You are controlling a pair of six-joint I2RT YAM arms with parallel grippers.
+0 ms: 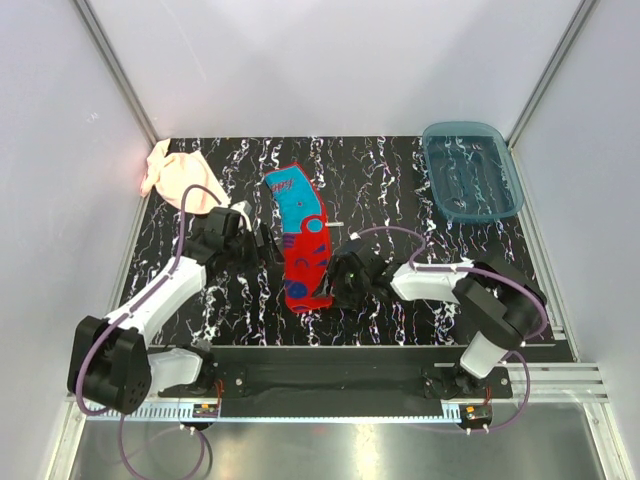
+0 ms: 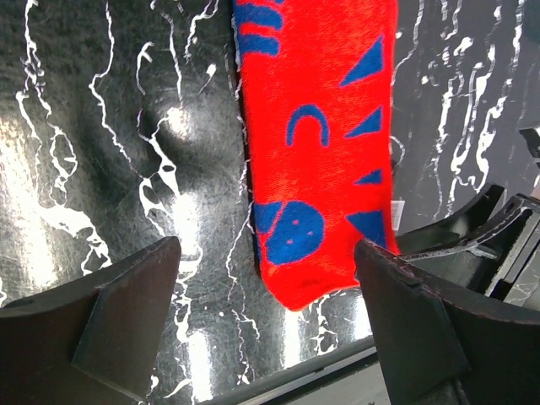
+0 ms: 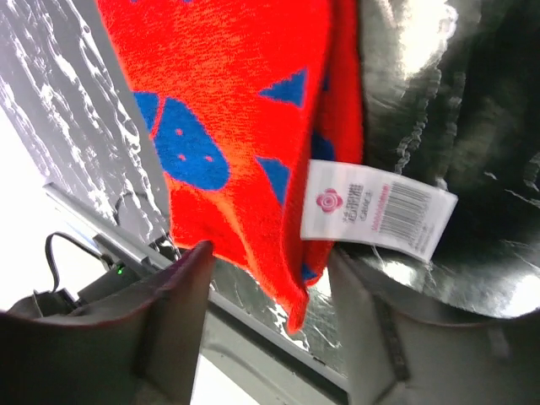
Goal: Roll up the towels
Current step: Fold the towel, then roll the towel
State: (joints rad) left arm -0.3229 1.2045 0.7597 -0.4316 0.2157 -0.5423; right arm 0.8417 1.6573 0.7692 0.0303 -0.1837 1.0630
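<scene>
Our left gripper [image 2: 266, 249] and right gripper [image 3: 270, 253] both gape empty at the blue-and-red towel's [image 1: 300, 240] near end, so we pinch it evenly and roll straight.

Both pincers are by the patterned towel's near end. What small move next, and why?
Probably close the right pincer on the near red end of the patterned towel: its open fingers straddle that edge beside the white label, and the left pincer is open alongside.

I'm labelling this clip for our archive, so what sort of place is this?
Probably a lab robot test cell: white panel walls on aluminium frame posts enclose a black marbled tabletop, and the left arm and right arm are bolted to a rail at its near edge.
</scene>
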